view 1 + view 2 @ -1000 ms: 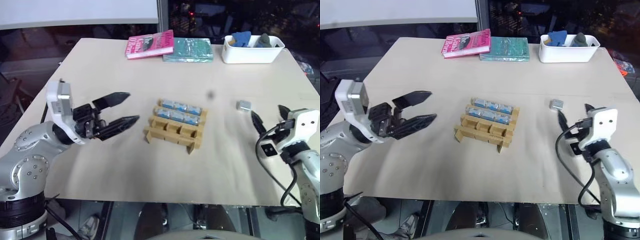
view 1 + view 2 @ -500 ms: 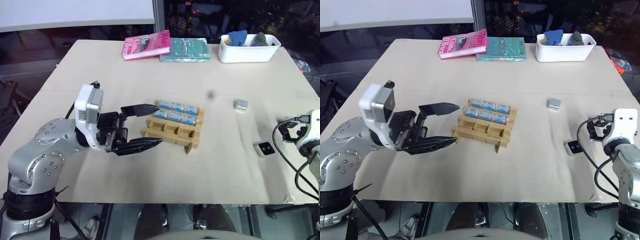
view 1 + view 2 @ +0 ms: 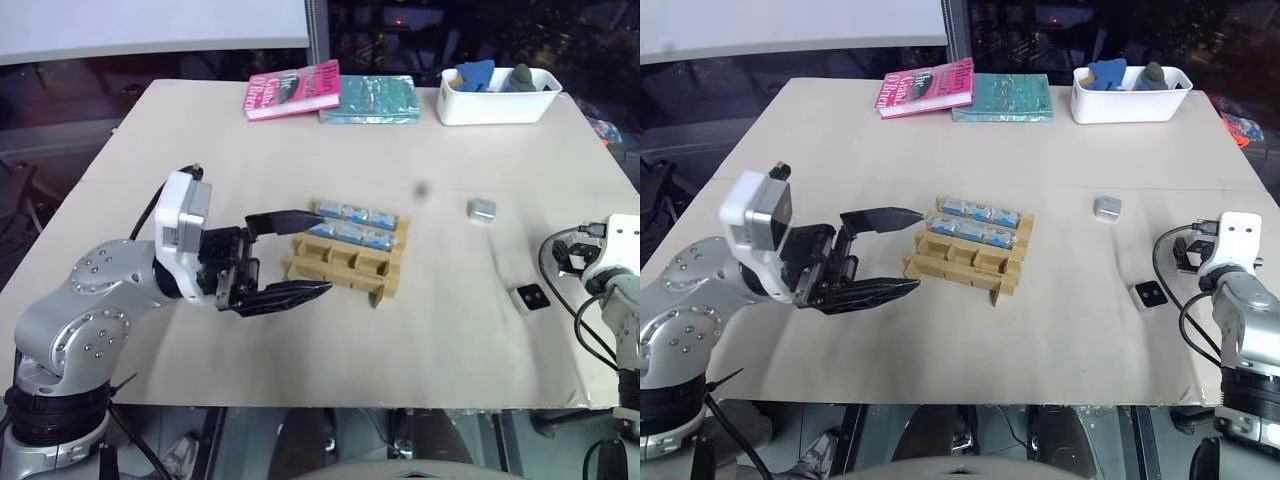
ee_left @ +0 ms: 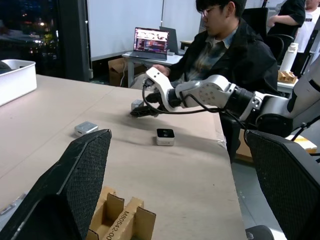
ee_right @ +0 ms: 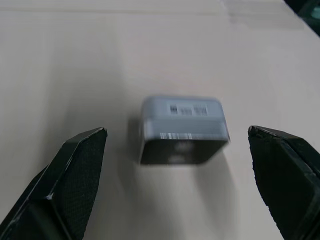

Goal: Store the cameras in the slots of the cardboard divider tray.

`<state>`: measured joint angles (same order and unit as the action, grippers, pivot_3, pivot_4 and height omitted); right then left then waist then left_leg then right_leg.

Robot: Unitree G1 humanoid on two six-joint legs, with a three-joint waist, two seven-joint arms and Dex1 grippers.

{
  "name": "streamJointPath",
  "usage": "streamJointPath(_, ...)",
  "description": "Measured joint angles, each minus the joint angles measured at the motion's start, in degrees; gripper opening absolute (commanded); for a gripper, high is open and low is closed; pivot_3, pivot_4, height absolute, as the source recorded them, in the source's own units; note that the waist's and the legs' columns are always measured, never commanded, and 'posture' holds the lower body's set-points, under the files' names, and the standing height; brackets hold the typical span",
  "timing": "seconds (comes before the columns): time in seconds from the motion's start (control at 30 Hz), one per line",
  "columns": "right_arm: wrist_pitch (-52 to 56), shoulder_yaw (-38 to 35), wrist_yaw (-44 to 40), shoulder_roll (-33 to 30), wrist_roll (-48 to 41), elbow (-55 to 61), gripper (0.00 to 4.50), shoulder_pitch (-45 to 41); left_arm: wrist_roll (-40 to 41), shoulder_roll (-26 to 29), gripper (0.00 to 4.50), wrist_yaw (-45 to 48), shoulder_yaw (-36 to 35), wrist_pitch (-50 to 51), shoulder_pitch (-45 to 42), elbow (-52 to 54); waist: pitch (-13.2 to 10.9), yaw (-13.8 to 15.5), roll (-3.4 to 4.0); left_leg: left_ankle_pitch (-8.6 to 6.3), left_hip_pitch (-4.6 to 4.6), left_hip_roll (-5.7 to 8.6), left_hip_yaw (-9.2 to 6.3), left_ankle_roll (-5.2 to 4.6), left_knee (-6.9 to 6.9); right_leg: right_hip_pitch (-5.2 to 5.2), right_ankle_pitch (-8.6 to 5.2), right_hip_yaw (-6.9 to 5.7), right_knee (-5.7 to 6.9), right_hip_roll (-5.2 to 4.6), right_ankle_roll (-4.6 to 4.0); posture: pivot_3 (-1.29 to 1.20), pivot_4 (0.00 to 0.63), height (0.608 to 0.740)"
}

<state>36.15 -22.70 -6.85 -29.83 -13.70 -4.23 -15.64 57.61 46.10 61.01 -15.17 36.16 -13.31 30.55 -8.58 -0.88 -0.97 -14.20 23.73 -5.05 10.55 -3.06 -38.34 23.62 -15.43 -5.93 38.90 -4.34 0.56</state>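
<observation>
The cardboard divider tray [image 3: 345,262] lies mid-table, with cameras [image 3: 352,213] filling its two back rows. My left gripper [image 3: 320,250] is open and empty at the tray's left end, its fingers level and pointing right across that end. A loose silver camera [image 3: 481,209] and a white camera with a black face [image 3: 528,298] lie to the right of the tray. At the table's right edge my right gripper [image 5: 176,132] stands open and low. A grey camera [image 5: 182,122] rests on the table just ahead, between its spread fingers [image 5: 75,170].
A pink book [image 3: 297,88], a teal book [image 3: 372,98] and a white tub [image 3: 497,95] with blue and grey items line the far edge. A person [image 4: 225,50] sits beyond the table's right side, with a laptop [image 4: 150,40] behind.
The head camera has shifted. My left gripper has swung right up to the tray's left end. My right arm has moved out to the right and sunk toward the table. Both stayed open.
</observation>
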Motion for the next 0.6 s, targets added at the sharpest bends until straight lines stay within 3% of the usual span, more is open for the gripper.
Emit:
streamJointPath(0.13, -1.35, 0.02, 0.08, 0.65, 0.45, -2.54, 2.88, -0.95, -0.01, 0.15, 4.5, -0.48, -0.11, -0.03, 0.09, 0.12, 0.0, 0.04, 0.01, 0.0, 0.0, -0.01, 0.01, 0.0, 0.0, 0.0, 0.0, 0.01, 0.0, -0.01, 0.0, 0.0, 0.15, 0.74)
streamJointPath(0.17, -1.59, -0.03, 0.05, 0.65, 0.48, -2.58, 2.24, -0.98, -0.01, 0.15, 4.5, -0.64, -0.11, -0.04, 0.09, 0.13, 0.0, 0.03, 0.01, 0.0, 0.0, -0.01, 0.0, 0.0, 0.0, 0.0, 0.0, 0.01, 0.0, -0.01, 0.0, 0.0, 0.15, 0.74)
streamJointPath(0.2, -1.75, 0.04, -0.07, 0.66, 0.44, -2.58, 2.09, -1.11, -0.01, 0.15, 4.5, -0.86, -0.1, -0.04, 0.06, 0.14, 0.01, 0.01, 0.01, 0.0, -0.01, -0.01, 0.0, 0.0, 0.0, -0.01, 0.0, 0.01, 0.0, -0.01, 0.0, 0.0, 0.15, 0.74)
streamJointPath(0.43, -2.65, -0.12, -0.55, 0.66, 0.05, -2.86, 1.95, -1.07, -0.86, -0.1, 4.5, -2.96, -0.02, -0.41, 0.0, 0.23, 0.0, 0.01, 0.03, 0.0, -0.01, -0.02, 0.01, 0.0, 0.0, -0.01, 0.0, 0.03, 0.0, -0.01, 0.0, 0.0, 0.15, 0.74)
streamJointPath(0.53, -0.54, -1.96, -2.41, 1.25, -4.52, 1.41, 1.95, -1.03, -3.85, -1.78, 4.5, -6.33, 1.04, -1.4, -0.37, 0.17, -0.05, 0.06, 0.14, 0.0, -0.01, -0.02, 0.0, 0.0, 0.0, 0.0, 0.0, 0.04, 0.01, 0.0, 0.0, 0.0, 0.15, 0.74)
streamJointPath(0.6, 4.56, -5.32, -3.38, 3.68, -12.07, 7.11, 1.95, -1.91, -5.41, -3.56, 4.5, -8.57, 2.47, -1.81, -1.17, -0.08, -0.05, 0.01, 0.14, 0.0, 0.0, -0.05, 0.0, 0.0, 0.01, 0.0, 0.01, 0.06, 0.0, 0.07, 0.0, 0.0, 0.15, 0.74)
